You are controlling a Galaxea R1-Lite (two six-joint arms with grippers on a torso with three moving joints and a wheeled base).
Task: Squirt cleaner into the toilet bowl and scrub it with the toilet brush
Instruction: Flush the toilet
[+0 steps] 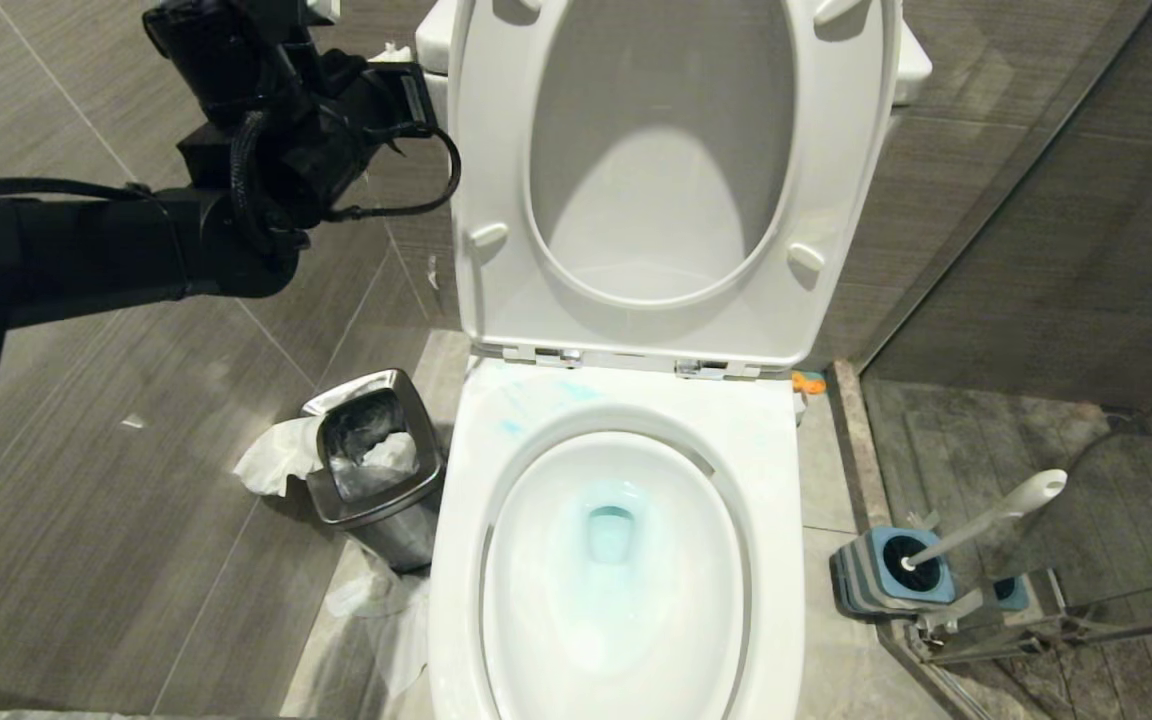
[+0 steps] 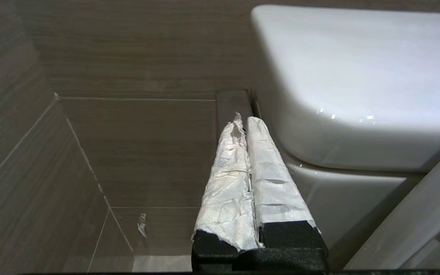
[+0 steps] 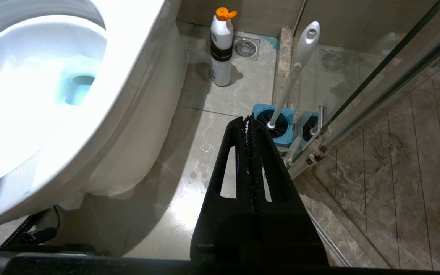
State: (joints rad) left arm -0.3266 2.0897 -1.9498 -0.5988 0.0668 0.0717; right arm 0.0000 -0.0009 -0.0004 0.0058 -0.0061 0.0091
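Cleaner already tints the bowl; scrubbing is left. Your brush sits in its holder right of the bowl. Left gripper, clenched empty, is beside the tank; right gripper clenched empty.

White toilet bowl, turquoise-tinted water

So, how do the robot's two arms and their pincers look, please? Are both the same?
Not the same. The left arm is matte black and thick, with a black cable looping from its wrist. The left pincer has two long tapered fingers wrapped in wrinkled white-grey tape over black bases. The right pincer is bare black, with a long slot in each finger and toothed inner edges.
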